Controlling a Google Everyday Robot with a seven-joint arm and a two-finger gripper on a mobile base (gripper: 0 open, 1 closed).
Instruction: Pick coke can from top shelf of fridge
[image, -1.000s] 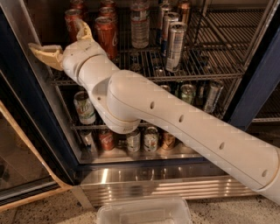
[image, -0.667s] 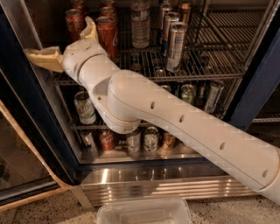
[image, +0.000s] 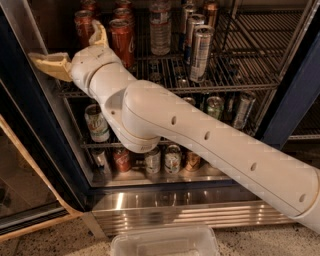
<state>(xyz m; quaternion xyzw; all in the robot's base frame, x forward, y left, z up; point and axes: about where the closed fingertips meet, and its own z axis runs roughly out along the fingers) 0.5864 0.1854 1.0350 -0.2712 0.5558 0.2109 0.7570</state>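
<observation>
**Gripper (image: 65, 40) wide open at left edge of fridge (image: 295, 95)**

Robot arm (image: 200, 140) crosses the front of the fridge from lower right to upper left, hiding much of the middle rack. The jaws are splayed far apart and hold nothing. One tan finger (image: 50, 65) points left over the dark frame. The other finger (image: 100, 35) stands upright just beside the coke can (image: 122, 42) at the left front of the top shelf (image: 240, 75). A second red can (image: 82, 22) stands just left of that finger. Tall silver cans (image: 200, 47) fill the shelf's middle, and bare wire shows to their right. A plastic tub (image: 165, 242) sits on the floor below.
</observation>
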